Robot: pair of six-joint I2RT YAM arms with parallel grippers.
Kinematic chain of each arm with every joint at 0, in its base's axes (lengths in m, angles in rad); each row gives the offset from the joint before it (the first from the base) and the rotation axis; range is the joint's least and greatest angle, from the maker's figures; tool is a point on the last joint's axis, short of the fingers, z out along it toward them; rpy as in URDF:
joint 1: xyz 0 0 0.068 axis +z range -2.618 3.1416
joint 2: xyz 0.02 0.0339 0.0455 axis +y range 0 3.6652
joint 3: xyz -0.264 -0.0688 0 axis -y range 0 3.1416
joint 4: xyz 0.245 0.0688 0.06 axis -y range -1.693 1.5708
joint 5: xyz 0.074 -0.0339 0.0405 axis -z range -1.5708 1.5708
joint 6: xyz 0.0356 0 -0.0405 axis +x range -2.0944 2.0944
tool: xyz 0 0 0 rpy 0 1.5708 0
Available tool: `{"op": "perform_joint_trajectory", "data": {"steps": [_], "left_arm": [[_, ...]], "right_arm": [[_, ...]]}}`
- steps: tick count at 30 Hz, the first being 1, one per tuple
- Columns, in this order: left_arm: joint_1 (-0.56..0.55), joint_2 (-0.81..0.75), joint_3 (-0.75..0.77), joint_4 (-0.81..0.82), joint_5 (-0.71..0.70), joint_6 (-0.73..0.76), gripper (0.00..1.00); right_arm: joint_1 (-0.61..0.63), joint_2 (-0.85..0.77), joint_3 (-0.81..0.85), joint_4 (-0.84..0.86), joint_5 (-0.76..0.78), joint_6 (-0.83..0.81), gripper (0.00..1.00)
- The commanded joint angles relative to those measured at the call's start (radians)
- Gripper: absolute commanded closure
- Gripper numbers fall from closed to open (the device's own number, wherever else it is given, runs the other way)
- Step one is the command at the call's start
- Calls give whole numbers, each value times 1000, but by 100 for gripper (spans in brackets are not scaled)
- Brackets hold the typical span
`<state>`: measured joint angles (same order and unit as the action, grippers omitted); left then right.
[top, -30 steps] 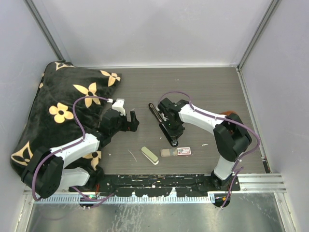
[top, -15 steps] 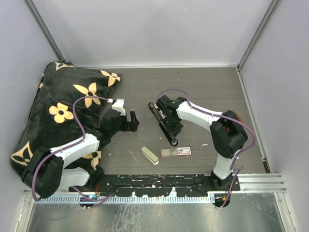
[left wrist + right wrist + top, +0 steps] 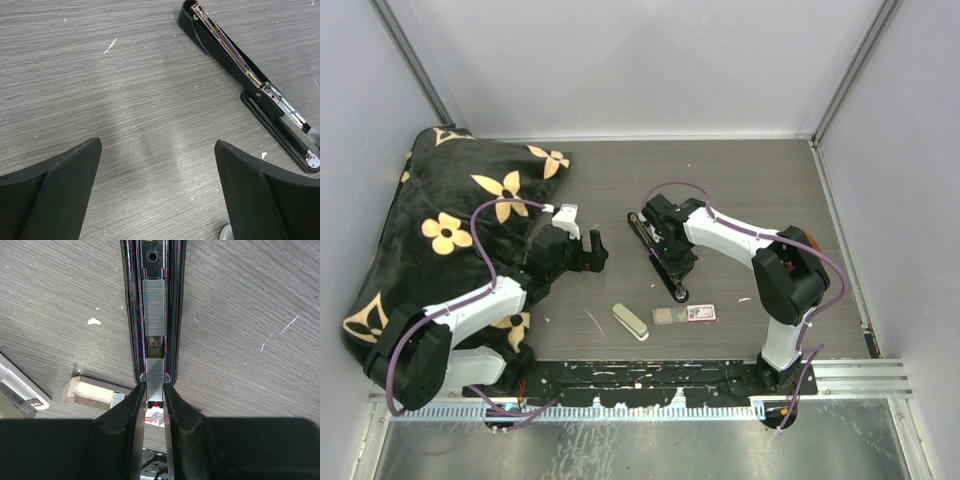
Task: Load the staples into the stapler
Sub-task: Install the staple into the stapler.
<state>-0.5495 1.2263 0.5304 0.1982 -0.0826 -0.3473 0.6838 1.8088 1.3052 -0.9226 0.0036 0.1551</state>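
Note:
The black stapler point(image 3: 676, 288) lies open on the table, its metal channel facing up. My right gripper point(image 3: 672, 265) is above it, shut on a silvery strip of staples point(image 3: 154, 371) held at the near end of the stapler's channel point(image 3: 131, 315). Another strip of staples point(image 3: 153, 307) lies inside the channel. The red-and-white staple box point(image 3: 700, 312) shows below the fingers point(image 3: 156, 416). My left gripper point(image 3: 590, 250) is open and empty, low over bare table point(image 3: 157, 190), left of the stapler point(image 3: 235, 62).
A cream-green oblong point(image 3: 630, 321) lies near the front edge. A small cardboard tray point(image 3: 95, 392) with staples sits beside the box. A black cushion with tan flowers point(image 3: 440, 230) fills the left side, under the left arm. Walls enclose the table.
My right gripper has shifted slightly up and left along the stapler with the strip in it. The left arm has not moved.

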Motion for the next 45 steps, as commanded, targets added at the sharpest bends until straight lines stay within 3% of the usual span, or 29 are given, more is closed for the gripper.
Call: {"op": "perform_joint_trajectory", "data": {"steps": [1, 16, 25, 32, 45], "left_arm": [[2, -21, 10, 55, -18, 21, 1], [2, -26, 9, 53, -19, 20, 1], [2, -33, 5, 54, -21, 19, 1], [1, -56, -4, 55, -19, 7, 1], [2, -144, 3, -15, 53, -49, 2]], "right_arm": [[-8, 3, 39, 18, 25, -20, 74], [-10, -14, 46, 16, 36, -13, 66], [-11, -118, 17, 47, 40, 44, 63], [-10, -263, -112, 136, 63, 115, 56], [57, -636, -472, 494, 18, 244, 38]]}}
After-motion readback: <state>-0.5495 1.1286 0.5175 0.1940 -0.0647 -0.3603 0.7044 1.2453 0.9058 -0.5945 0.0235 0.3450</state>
